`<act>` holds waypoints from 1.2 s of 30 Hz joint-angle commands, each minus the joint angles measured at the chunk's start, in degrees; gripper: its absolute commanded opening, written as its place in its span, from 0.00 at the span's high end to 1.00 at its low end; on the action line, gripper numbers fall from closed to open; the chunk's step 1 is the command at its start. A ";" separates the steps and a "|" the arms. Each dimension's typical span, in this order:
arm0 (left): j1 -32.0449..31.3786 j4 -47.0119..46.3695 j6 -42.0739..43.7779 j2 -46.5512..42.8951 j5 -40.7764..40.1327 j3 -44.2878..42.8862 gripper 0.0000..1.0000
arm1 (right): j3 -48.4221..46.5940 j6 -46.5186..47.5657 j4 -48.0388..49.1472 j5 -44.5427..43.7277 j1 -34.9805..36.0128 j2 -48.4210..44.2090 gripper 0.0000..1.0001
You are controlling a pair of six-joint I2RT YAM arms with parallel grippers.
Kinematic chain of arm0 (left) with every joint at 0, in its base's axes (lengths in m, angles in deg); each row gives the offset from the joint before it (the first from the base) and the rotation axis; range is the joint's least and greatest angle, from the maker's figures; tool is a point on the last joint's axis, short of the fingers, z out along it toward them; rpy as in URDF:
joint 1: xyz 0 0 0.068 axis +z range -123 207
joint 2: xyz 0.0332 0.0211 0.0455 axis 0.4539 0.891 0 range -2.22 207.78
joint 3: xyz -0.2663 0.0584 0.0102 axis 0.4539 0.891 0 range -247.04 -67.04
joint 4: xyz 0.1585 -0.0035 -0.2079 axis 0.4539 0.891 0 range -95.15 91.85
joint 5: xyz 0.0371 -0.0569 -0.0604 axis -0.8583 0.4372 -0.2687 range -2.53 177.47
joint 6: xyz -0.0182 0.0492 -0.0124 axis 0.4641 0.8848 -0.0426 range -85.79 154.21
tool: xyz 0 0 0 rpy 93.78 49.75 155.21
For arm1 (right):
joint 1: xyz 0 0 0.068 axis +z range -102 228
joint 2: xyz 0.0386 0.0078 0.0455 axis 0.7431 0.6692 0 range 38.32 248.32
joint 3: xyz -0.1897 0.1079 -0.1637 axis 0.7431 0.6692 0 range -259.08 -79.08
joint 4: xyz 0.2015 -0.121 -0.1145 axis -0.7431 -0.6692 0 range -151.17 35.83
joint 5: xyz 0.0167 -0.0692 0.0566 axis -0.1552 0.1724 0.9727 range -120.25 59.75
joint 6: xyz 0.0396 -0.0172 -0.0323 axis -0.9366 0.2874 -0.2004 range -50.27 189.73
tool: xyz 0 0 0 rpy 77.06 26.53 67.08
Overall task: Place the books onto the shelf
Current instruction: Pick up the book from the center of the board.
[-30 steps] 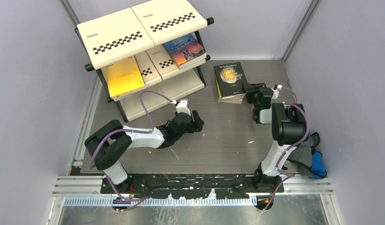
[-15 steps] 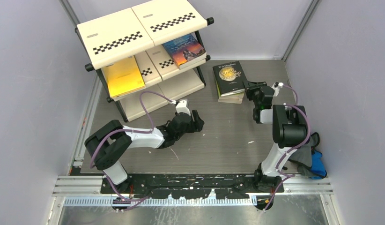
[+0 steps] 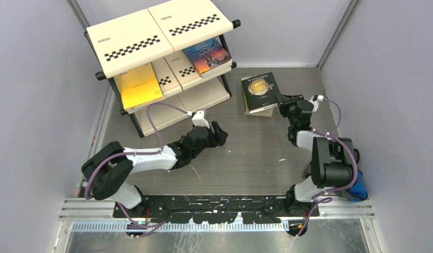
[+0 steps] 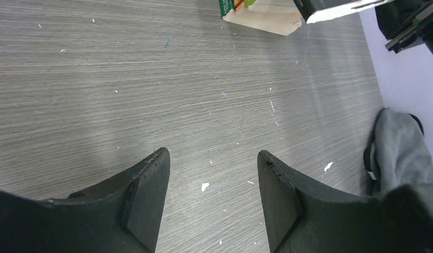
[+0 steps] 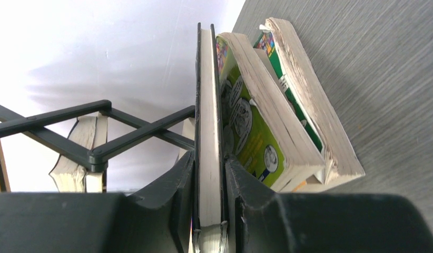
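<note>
top view: the right end effector [image 3: 284, 101] clamps the near-right edge of the black book [image 3: 261, 87], which is tilted up off the stack [image 3: 259, 110]. the shelf [image 3: 131, 41] lies to the left and farther back.

left wrist: the left end effector [image 4: 213, 155] gapes empty over the surface [image 4: 151, 79], well away from the books.

right wrist: the book's long axis runs straight away from the fingers, with the lime green book [image 5: 251, 142] just beside it.
</note>
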 commanded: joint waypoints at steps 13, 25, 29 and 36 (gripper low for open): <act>-2.59 1.78 0.36 -10.99 -5.53 3.34 0.38 | 4.34 -1.11 -5.62 1.68 1.27 -20.64 0.99; -3.77 2.52 0.38 -14.59 -7.35 5.98 0.38 | 6.59 -2.06 -9.21 1.15 2.72 -30.10 0.99; -4.60 4.20 1.00 -17.15 -8.72 7.30 0.38 | 6.80 -1.78 -12.83 1.07 3.19 -35.71 0.99; -6.93 5.45 -0.20 -20.57 -11.21 11.50 0.39 | 6.19 -1.90 -17.70 -0.05 7.70 -42.71 0.99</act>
